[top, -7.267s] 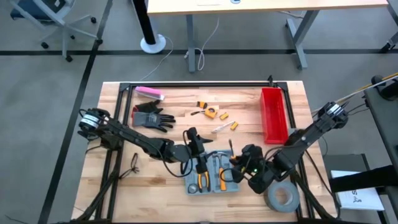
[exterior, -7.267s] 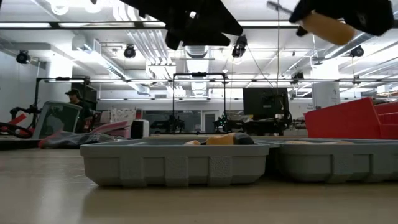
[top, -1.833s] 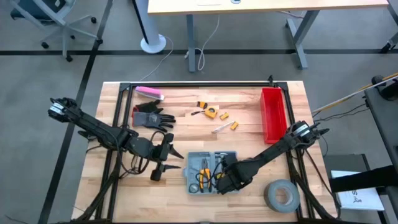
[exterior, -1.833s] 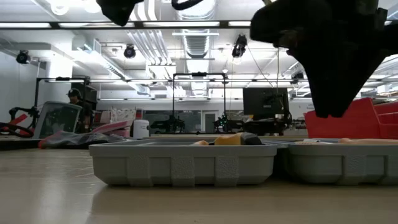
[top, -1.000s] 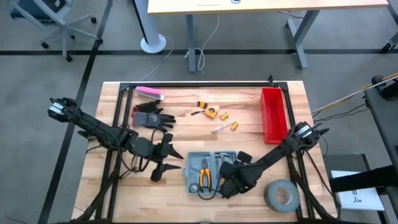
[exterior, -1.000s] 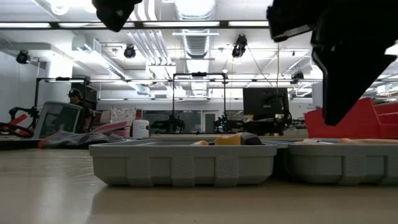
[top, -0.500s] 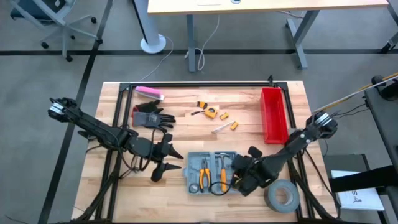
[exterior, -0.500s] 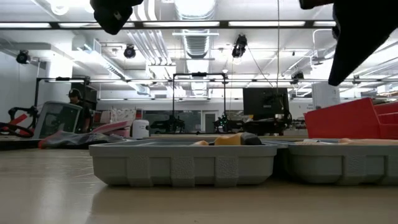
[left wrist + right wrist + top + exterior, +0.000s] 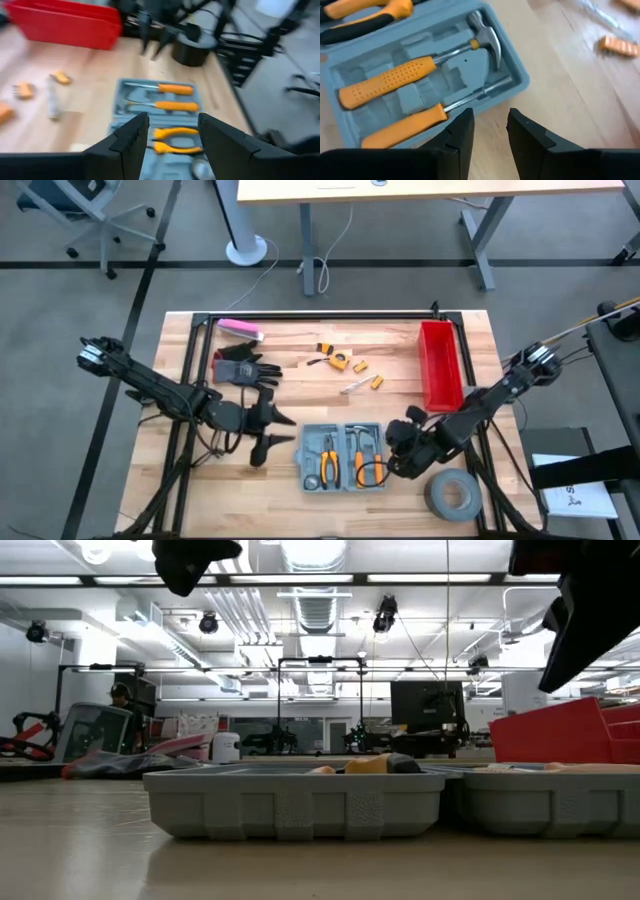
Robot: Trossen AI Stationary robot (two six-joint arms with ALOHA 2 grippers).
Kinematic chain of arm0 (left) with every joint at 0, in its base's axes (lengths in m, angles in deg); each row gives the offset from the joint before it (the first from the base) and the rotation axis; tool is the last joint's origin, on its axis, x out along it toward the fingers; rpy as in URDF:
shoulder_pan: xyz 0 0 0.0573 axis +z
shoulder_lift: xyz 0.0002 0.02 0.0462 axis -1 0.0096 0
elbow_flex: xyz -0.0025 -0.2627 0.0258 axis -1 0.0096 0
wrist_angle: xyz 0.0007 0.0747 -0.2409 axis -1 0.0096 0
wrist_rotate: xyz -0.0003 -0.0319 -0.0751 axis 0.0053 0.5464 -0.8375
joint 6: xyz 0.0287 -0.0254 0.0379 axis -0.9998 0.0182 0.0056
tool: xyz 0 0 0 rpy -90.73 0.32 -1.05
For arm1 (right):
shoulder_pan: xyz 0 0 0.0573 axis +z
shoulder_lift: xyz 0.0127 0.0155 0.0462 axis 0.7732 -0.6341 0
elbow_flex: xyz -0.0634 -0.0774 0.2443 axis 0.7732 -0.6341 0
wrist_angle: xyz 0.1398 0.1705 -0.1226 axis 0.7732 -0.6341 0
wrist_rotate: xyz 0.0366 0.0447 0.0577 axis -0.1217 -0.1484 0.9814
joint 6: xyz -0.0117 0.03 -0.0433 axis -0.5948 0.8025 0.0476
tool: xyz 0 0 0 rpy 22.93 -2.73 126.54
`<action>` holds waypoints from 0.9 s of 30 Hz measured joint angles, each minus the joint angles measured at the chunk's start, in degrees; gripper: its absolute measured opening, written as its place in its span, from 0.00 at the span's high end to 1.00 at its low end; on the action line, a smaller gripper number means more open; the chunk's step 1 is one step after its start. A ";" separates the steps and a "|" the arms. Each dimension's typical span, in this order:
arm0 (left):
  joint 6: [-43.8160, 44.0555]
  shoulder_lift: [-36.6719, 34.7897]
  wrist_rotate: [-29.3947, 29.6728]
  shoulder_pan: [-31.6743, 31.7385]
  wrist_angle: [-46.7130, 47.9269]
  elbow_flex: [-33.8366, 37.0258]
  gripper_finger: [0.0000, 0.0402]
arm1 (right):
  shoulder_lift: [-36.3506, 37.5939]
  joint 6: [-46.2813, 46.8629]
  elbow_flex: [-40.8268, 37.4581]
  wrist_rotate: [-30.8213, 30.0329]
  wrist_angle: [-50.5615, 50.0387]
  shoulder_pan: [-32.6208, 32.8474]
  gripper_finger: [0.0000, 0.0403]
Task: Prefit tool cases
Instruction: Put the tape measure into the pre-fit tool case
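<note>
Grey-blue plastic, the tool case (image 9: pixel 343 456) lies opened flat near the front middle of the wooden table (image 9: pixel 300 350) in the high view, its moulded slots holding orange-handled tools; the left gripper (image 9: pixel 268 430) hangs just beside its left edge and the right gripper (image 9: pixel 397 450) just beside its right edge, neither touching it, with the red bin (image 9: pixel 440 364) behind and the grey tape roll (image 9: pixel 456 495) at the front right. From the low view the case (image 9: pixel 293 802) shows as two shallow trays side by side, resting level on the board, with both arms dark above it. Past the left wrist's fingers (image 9: pixel 131 140), which stand moderately apart and empty, the case (image 9: pixel 157 120) sits ahead with pliers (image 9: pixel 172 139), a hammer and a screwdriver seated in it. The right wrist view looks down on the half holding the hammer (image 9: pixel 420 62) and a screwdriver (image 9: pixel 427 116); its fingers (image 9: pixel 462 137) are parted narrowly with nothing between them, over bare wood off the case's corner. I judge the case to be stiff and light in itself but weighted by its tools, smooth enough to slide on the wood, and hinged, so one half would swing if lifted; the thin outer rim of a half looks the best place to pinch, with the other gripper steadying the opposite half.
</note>
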 joint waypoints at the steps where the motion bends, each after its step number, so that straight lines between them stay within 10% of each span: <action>1: -0.13 -0.02 2.18 0.00 0.02 0.00 0.55 | 0.35 -1.40 -0.14 -0.29 0.46 -0.06 0.76; 8: 1.84 0.00 14.05 1.18 0.00 0.00 0.53 | 2.71 -8.19 -0.95 -8.12 0.48 -0.36 0.73; 27: 14.91 6.25 13.32 5.40 -5.55 0.13 0.57 | 13.36 -16.91 -5.75 -10.11 -0.17 -11.31 0.63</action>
